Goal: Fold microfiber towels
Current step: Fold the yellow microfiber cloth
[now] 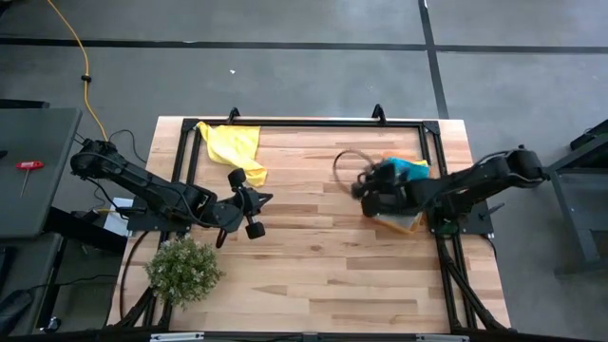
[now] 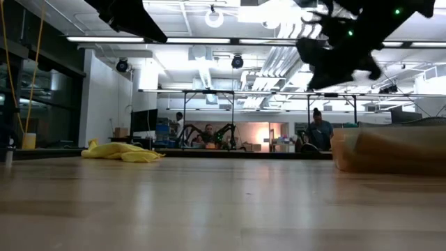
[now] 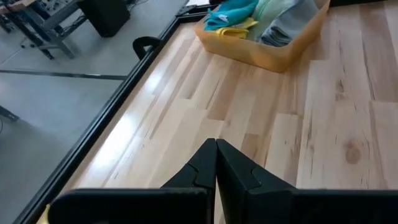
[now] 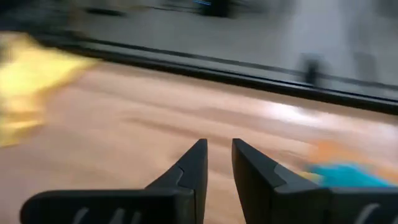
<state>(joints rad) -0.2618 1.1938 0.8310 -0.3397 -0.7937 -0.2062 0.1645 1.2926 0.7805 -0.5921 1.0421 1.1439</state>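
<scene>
Towels in orange bin [image 1: 407,224] half hidden under right end effector [image 1: 364,180], fingers slightly apart, empty, left end effector [image 3: 216,163] pressed together.

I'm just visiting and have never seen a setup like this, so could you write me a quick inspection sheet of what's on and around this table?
Surface: wooden table with a black frame along its edges.
Job's things: yellow towel lies crumpled near the far left corner; teal, green, grey and yellow towels sit in the orange bin on the right.
Clutter: small green plant at the near left corner.
Grippers: left gripper shut, empty, above bare wood; right gripper slightly open, empty, above the table by the bin.
Cables: yellow cable on the floor; a dark cable loop near the right gripper.
Surroundings: grey floor; people in the workshop behind.
</scene>
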